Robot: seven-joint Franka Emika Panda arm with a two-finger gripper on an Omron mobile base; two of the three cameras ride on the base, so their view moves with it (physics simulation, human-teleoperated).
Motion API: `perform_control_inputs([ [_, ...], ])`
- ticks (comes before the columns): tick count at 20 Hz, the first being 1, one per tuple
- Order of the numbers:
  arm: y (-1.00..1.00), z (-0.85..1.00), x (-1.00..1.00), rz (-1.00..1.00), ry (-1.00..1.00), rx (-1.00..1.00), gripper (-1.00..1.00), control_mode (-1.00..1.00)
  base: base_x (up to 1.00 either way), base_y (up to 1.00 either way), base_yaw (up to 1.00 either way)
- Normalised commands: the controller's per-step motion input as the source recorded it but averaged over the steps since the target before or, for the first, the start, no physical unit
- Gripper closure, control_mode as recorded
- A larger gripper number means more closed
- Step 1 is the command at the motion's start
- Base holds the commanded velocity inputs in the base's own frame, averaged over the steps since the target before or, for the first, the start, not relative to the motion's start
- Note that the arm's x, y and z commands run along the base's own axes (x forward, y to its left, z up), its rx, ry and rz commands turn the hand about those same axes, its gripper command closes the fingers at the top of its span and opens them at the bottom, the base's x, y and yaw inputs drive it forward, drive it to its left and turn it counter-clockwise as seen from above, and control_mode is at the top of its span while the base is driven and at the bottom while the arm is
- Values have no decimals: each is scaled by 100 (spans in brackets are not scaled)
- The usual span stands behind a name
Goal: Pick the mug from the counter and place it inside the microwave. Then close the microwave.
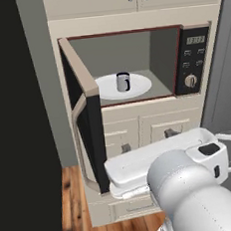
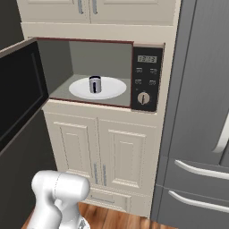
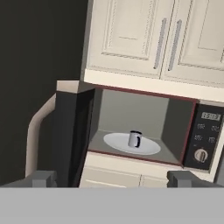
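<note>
The mug (image 1: pixel 123 81), a small silvery cylinder with a dark rim and handle, is shown upright near the centre of the white round turntable (image 1: pixel 140 87) inside the microwave (image 1: pixel 153 46); placement is judged complete, with closing left to do. The door (image 1: pixel 88 120), tan-framed around dark glass, stands swung wide to the left, edge-on in the left base view, so that its long curved tan handle (image 1: pixel 79 141) faces outward. The gripper (image 3: pixel 112 179) is seen drawn back from the cavity with its two dark fingertips (image 3: pixel 43 178) spread fully apart and nothing between them, the hand view looking across the door edge into the grey matte interior. A black panel (image 2: pixel 146 78) with a round dial (image 2: pixel 143 98) flanks the cavity on the right. Cream panelled cabinets (image 2: pixel 105 147) lie below and above; a grey fridge (image 2: pixel 201 112) stands to the right.
</note>
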Motion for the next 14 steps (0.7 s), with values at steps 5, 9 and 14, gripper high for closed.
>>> perform_control_inputs([
  [5,10,-6,2,-8,-5,0,-100,-100,0,0,0],
  [9,9,-7,8,-8,-5,0,-100,-100,0,0,0],
  [14,6,-6,8,-8,-2,0,-100,-100,0,0,0],
])
